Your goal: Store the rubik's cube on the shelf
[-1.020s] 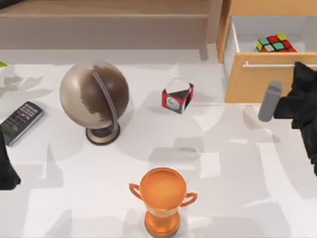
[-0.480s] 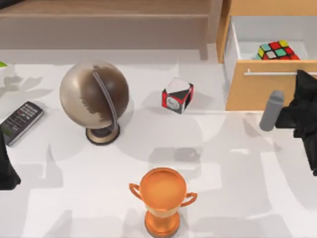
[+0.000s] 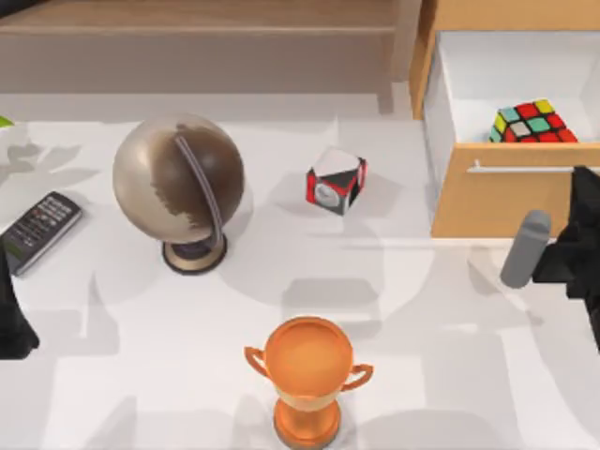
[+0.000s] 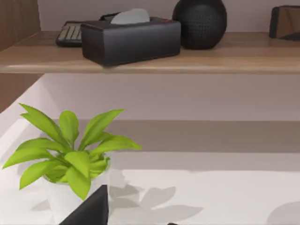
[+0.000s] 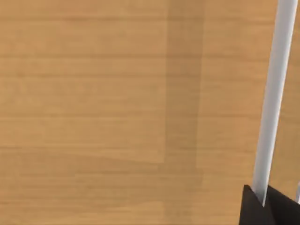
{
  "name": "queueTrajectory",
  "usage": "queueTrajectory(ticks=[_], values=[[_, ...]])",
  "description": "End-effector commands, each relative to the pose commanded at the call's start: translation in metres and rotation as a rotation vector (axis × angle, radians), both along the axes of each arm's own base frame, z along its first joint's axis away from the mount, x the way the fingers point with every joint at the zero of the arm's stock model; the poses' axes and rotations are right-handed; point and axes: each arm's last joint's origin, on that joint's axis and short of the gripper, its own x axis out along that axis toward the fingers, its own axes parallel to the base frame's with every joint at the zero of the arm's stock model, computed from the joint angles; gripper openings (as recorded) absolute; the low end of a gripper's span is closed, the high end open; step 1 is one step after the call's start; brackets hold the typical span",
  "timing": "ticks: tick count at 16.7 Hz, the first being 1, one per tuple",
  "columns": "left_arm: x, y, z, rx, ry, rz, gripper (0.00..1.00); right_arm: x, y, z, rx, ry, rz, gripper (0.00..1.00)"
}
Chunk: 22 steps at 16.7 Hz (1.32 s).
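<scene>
Wood-fronted drawer point(image 3: 506, 202) of the orange-tan cabinet point(image 3: 506, 14) pulled wide open, so roughly the opening bit done. Rubik's cube point(image 3: 532, 122) sitting inside on the white drawer floor, just behind the front panel, not grabbed yet. Right gripper point(image 5: 260, 204) down at the drawer front, pinched narrow on the silver bar handle point(image 3: 525, 169), going by the right wrist view with black tips either side of the bar. Left gripper point(image 3: 11, 323) parked at the left edge of the table point(image 3: 450, 375); open or closed, can't tell.

Left to do, at a guess: let go of the handle, reach into the drawer, pick up the cube, carry it over to the shelf point(image 3: 197, 42) along the back. Maybe 1 of 4 steps done, none of the actual storing.

Hard to make out:
- Right gripper mostly cut off by the top view's right edge, so exact grip spot on the bar unclear from above.
- Cube's lower part hidden behind the drawer front.
- Shelf top barely readable from above. From the left wrist view, already carrying a black tissue box point(image 4: 131, 40), a keyboard point(image 4: 70, 33) and a round black vase point(image 4: 199, 21). Free room around them not obvious.

Globe point(image 3: 178, 178), trophy point(image 3: 307, 375), remote point(image 3: 39, 230) and the red-black-white dial cube point(image 3: 336, 180) well apart from the drawer.
</scene>
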Motion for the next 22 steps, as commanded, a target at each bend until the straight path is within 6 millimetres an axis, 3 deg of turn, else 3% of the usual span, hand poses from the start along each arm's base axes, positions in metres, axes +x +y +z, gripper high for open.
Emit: queueTrajectory(ticks=[2,15,22], values=[[0.0,0.0,0.0,0.0,0.0,0.0,1.0,0.0,0.0,0.0,0.0,0.0,0.0,0.0],[0.0,0.0,0.0,0.0,0.0,0.0,1.0,0.0,0.0,0.0,0.0,0.0,0.0,0.98],[0.0,0.0,0.0,0.0,0.0,0.0,1.0,0.0,0.0,0.0,0.0,0.0,0.0,1.0]])
